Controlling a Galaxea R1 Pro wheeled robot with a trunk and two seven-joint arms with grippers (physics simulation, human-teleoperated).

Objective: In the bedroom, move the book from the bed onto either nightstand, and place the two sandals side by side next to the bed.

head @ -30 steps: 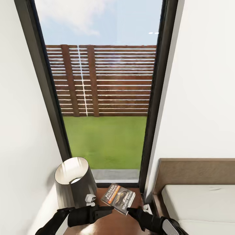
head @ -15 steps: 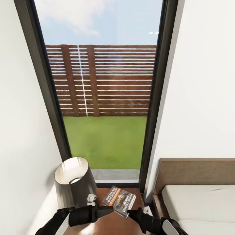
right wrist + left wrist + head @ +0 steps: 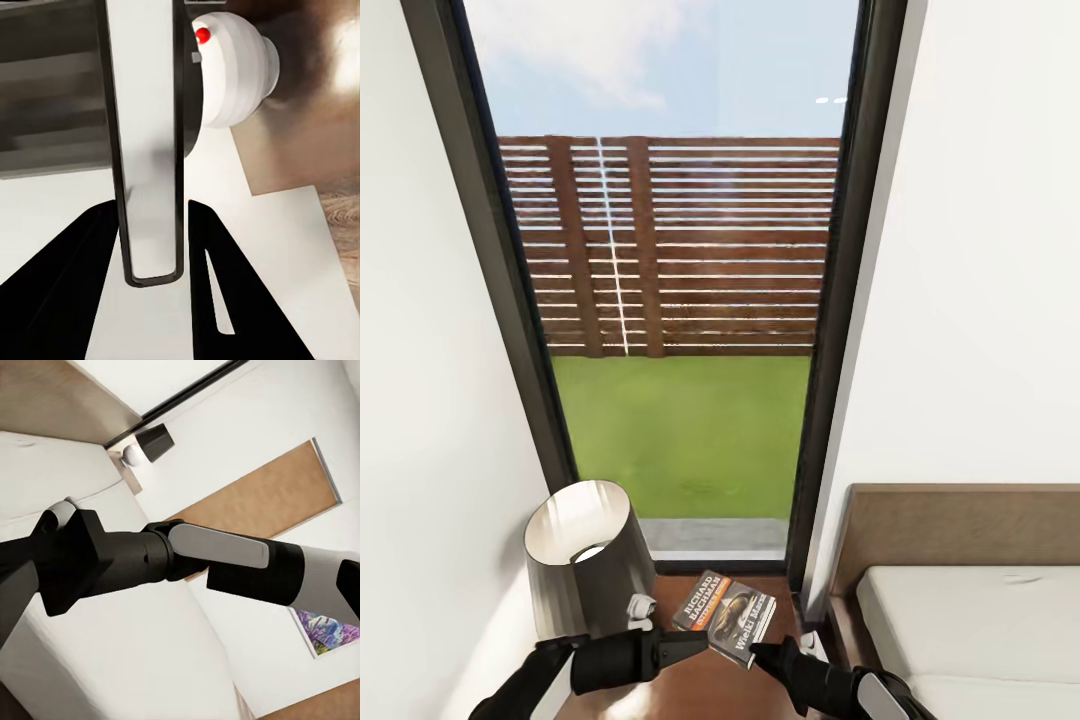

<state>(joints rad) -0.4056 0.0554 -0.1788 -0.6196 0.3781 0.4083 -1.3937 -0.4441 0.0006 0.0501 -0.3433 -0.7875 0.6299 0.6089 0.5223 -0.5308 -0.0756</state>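
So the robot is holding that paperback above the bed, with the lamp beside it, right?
Not quite. In the head view the right gripper holds the book above the brown nightstand, not the bed, which lies off to the side. The lamp does stand beside it.

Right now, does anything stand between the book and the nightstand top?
Nothing visible does. The book, held by the right gripper, is over the nightstand. The lamp stands off to its left.

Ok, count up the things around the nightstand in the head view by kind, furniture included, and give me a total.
Lamp: 1
Book: 1
Small white objects: 2
Nightstand: 1
Bed: 1
Total: 6
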